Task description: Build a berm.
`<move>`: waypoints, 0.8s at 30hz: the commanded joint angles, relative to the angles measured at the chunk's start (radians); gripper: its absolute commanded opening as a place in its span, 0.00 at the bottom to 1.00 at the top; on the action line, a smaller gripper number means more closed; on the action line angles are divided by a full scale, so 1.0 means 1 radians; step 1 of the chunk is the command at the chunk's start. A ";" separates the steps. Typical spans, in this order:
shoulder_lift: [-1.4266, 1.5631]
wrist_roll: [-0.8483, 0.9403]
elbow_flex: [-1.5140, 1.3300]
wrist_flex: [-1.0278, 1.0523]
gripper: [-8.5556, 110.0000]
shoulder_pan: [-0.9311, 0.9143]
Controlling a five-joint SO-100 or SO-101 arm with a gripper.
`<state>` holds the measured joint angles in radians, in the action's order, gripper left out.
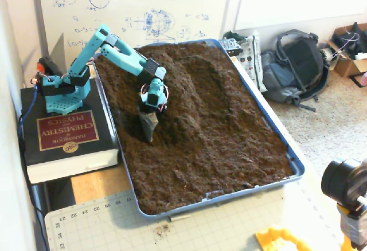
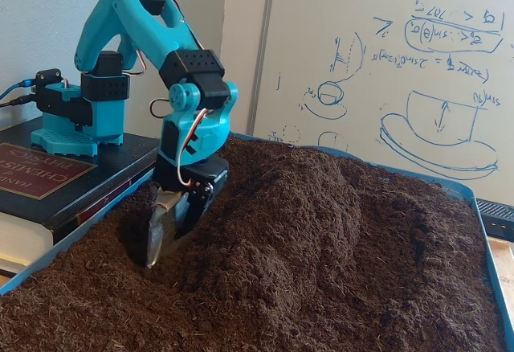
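Note:
The berm (image 1: 198,99) is a long rounded ridge of dark brown soil down the middle of the blue tray (image 1: 296,165); in the low fixed view the berm (image 2: 321,207) rises right of the arm. My teal arm's gripper (image 1: 147,120) is shut on a flat metal blade (image 1: 148,129). The blade's tip is pushed into the trough on the ridge's left flank. Seen from low down, the gripper (image 2: 172,225) points downward and the blade (image 2: 155,238) is partly buried in soil beside the tray's left wall.
My arm's base stands on a thick chemistry handbook (image 1: 66,137) left of the tray. A whiteboard (image 2: 385,71) stands behind. A backpack (image 1: 298,65) lies on the floor at right. A cutting mat (image 1: 114,222), a camera (image 1: 344,183) and a yellow object (image 1: 280,239) are in front.

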<state>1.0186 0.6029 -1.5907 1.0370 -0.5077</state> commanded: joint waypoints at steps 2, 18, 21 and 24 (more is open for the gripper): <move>0.048 -0.006 0.152 -0.026 0.08 0.043; 0.152 -0.006 0.255 -0.021 0.08 0.067; 0.178 -0.006 0.255 -0.020 0.08 0.069; 0.215 -0.006 0.256 -0.020 0.08 0.089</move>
<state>1.0385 0.6029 -1.4511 1.0354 -0.4602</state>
